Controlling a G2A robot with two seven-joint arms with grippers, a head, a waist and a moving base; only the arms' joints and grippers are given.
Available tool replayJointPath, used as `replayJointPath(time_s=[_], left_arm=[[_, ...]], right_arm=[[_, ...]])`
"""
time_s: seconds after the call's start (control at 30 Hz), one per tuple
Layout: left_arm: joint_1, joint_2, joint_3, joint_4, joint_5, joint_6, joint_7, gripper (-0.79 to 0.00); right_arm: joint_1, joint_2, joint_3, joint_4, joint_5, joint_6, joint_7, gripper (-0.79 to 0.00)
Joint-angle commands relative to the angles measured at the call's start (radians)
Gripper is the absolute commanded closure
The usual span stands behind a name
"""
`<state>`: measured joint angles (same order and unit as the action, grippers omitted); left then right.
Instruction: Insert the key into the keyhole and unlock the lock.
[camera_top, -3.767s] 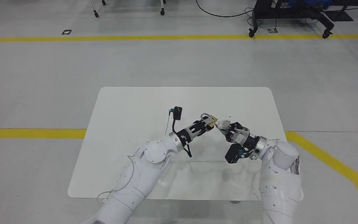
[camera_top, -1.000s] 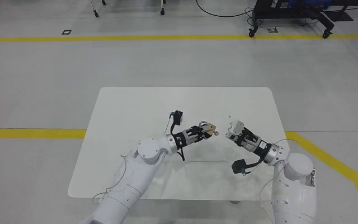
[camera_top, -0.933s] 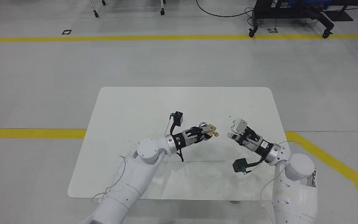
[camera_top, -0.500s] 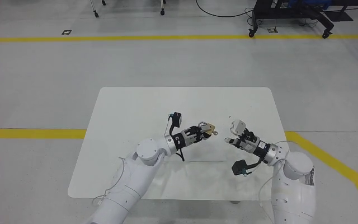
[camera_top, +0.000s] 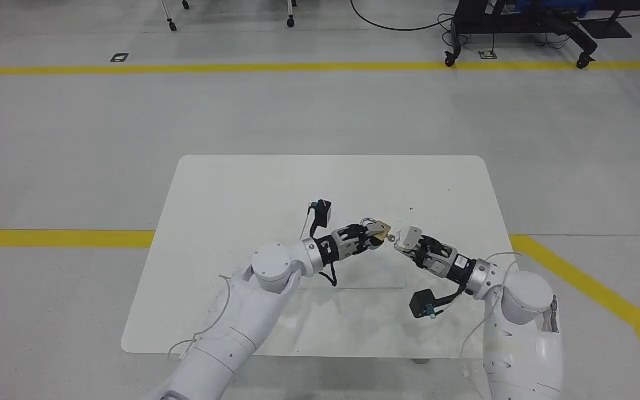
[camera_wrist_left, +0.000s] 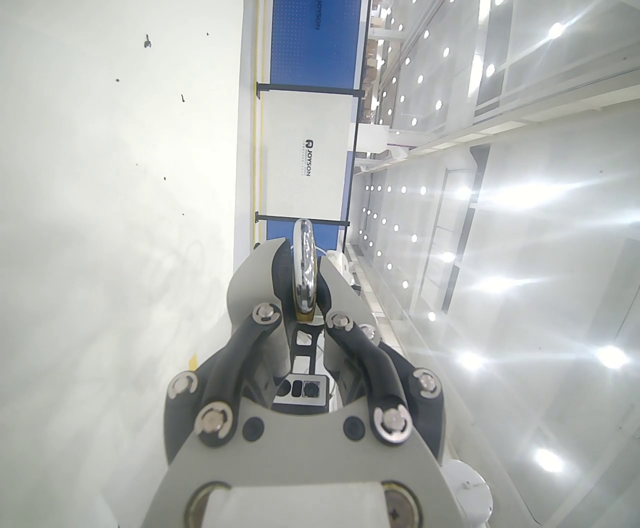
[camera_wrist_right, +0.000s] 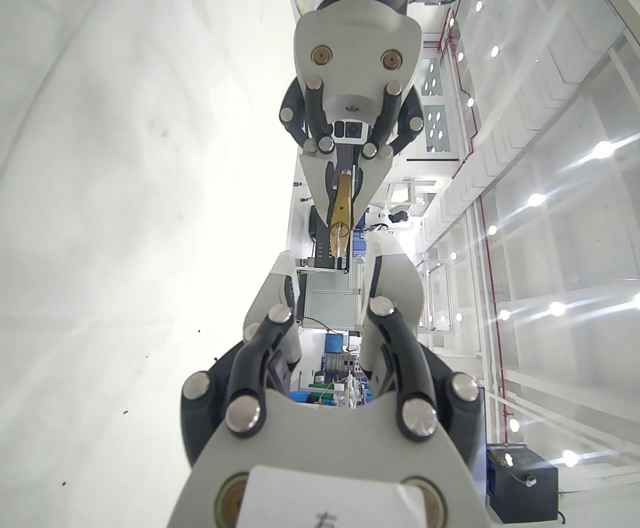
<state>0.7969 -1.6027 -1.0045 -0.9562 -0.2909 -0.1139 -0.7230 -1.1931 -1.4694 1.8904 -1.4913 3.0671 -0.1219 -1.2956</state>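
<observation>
1. Lock (camera_wrist_left: 305, 270) sits clamped in the left gripper (camera_top: 372, 233), over the middle of the white surface (camera_top: 230, 200) and somewhat toward the robot's right.
2. From the left wrist view, the chrome shackle juts out past the fingertips, seen edge-on. A sliver of the brass body shows deeper in, toward the palm.
3. The left gripper is narrow, with both pads pressed against the flat sides of the lock.
4. The right gripper (camera_wrist_right: 332, 265) faces the left one nose to nose. In the top view the two tips are just beside each other, but I cannot tell whether they touch.
5. In the right wrist view, the brass body and its silvery end point straight at the gap between the right gripper's fingers (camera_wrist_right: 387, 280).
6. Those fingers stand apart, with background visible between them. A thin dark sliver hangs at the lock's tip, too small to tell what it is.
7. Both grippers are turned on their sides, so the surface runs along one edge of each wrist view. A few dark specks (camera_wrist_left: 147, 43) dot it.
8. Beyond the surface lies a pale floor crossed by yellow lines (camera_top: 300, 68). A dark wheeled cart (camera_top: 520, 20) stands at the far right.
</observation>
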Motion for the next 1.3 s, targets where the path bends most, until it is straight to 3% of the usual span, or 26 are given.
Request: replayJointPath(time_s=[0.0,0.17,0.23,0.53,0.6,0.63,0.67,1.27], left_arm=[[-0.002,-0.001,0.004,0.004,0.004,-0.004,0.003,0.000],[-0.006,-0.002,0.009,0.011,0.007,-0.015,0.007,0.000],[-0.008,-0.002,0.011,0.014,0.009,-0.019,0.009,0.000],[-0.015,-0.005,0.021,0.023,0.011,-0.033,0.006,0.000],[-0.016,-0.005,0.022,0.026,0.010,-0.034,0.006,0.000],[-0.016,-0.005,0.023,0.027,0.010,-0.036,0.006,0.000],[-0.017,-0.006,0.024,0.028,0.012,-0.038,0.007,0.000],[-0.023,-0.005,0.032,0.044,0.022,-0.066,-0.012,0.000]], right_arm=[[0.004,0.005,-0.003,0.002,0.001,-0.009,0.003,-0.274],[0.017,0.016,-0.013,0.016,0.005,-0.031,0.011,-0.222],[0.023,0.019,-0.016,0.021,0.005,-0.037,0.010,-0.163],[0.043,0.029,-0.039,0.052,0.005,-0.063,0.028,-0.132],[0.046,0.032,-0.045,0.055,0.005,-0.068,0.031,-0.099],[0.047,0.033,-0.047,0.056,0.005,-0.071,0.029,-0.025],[0.047,0.034,-0.049,0.057,0.005,-0.074,0.027,0.000],[0.115,0.032,-0.029,0.168,0.005,-0.285,-0.118,0.000]])
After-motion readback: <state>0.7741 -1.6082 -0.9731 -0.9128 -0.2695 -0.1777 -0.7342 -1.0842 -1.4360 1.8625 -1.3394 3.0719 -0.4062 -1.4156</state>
